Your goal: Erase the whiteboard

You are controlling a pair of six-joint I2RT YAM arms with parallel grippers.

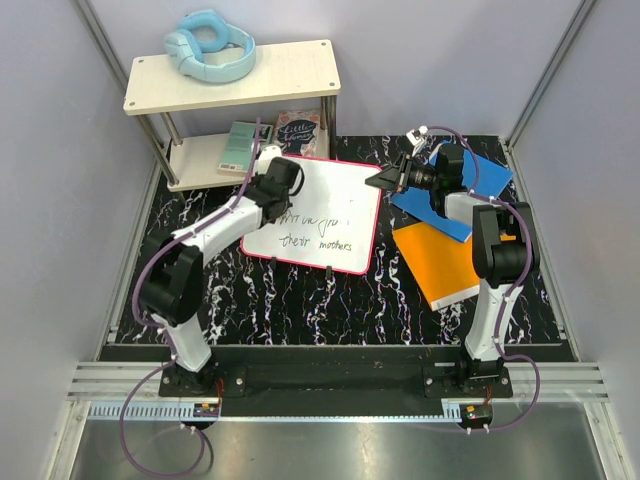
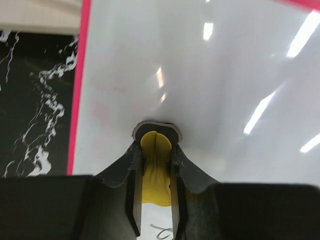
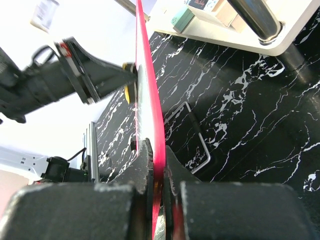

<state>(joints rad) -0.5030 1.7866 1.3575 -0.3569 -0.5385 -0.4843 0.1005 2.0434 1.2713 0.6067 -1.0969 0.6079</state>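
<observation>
The whiteboard (image 1: pixel 335 205), white with a red-pink border, lies tilted on the black marbled table, with dark handwriting (image 1: pixel 312 230) across its lower half. My left gripper (image 1: pixel 284 192) is shut on a small yellow eraser (image 2: pixel 156 150) and presses its dark pad flat against the white surface (image 2: pixel 215 75) near the board's left border. A bit of writing (image 2: pixel 162 231) shows behind the fingers. My right gripper (image 1: pixel 386 180) is shut on the board's right edge (image 3: pixel 150 90). In the right wrist view the jaws (image 3: pixel 157 150) pinch the red rim, with the left gripper (image 3: pixel 120 75) beyond.
A two-tier shelf (image 1: pixel 290 70) stands at the back left with blue headphones (image 1: pixel 210 45) on top and books (image 1: pixel 240 145) below. A blue book (image 1: pixel 470 185) and an orange book (image 1: pixel 445 262) lie under the right arm. A wire stand (image 3: pixel 200 140) shows under the board.
</observation>
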